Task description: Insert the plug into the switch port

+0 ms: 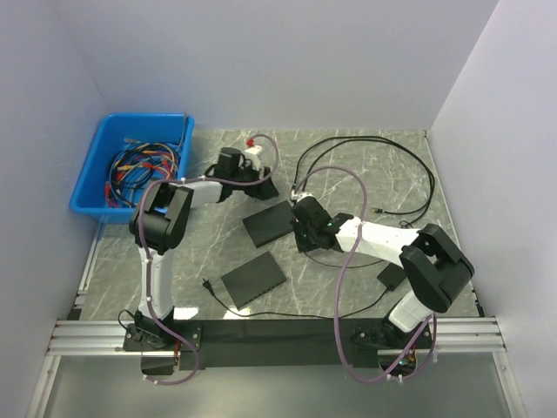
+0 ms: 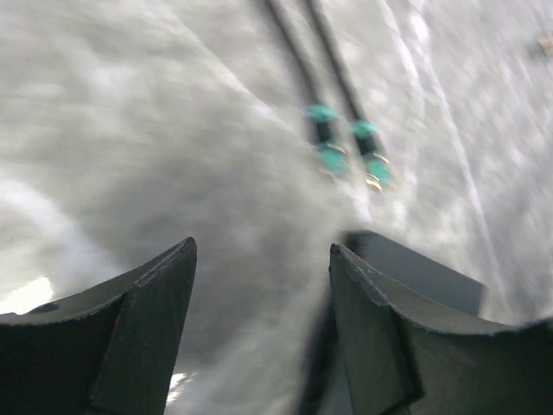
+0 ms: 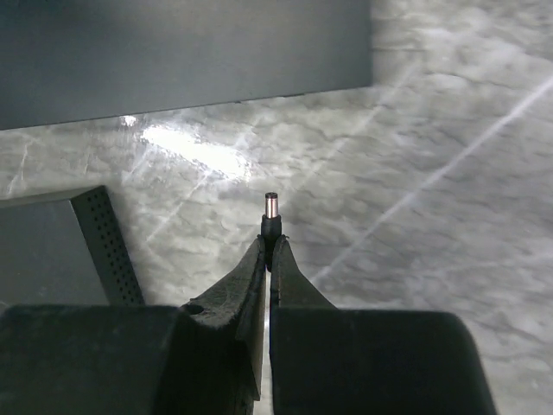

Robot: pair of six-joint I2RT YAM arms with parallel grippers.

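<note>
My right gripper (image 3: 270, 244) is shut on a black barrel plug (image 3: 270, 223); the plug's metal tip pokes out ahead of the fingertips. A black switch (image 3: 173, 52) lies flat ahead of it, and a second one with a perforated side (image 3: 60, 251) lies at lower left. In the top view the right gripper (image 1: 302, 231) sits beside the far switch (image 1: 268, 223), with the near switch (image 1: 253, 279) in front. My left gripper (image 1: 251, 172) is open and empty at the back of the table. Its blurred wrist view shows fingers (image 2: 147, 294) wide apart over marble.
A blue bin (image 1: 96, 161) full of coloured cables stands at the back left. Black cables (image 1: 383, 157) loop over the back right. Two cables with teal connectors (image 2: 346, 156) lie ahead of the left gripper, next to a dark box edge (image 2: 432, 277). A small black adapter (image 1: 392, 276) lies by the right arm.
</note>
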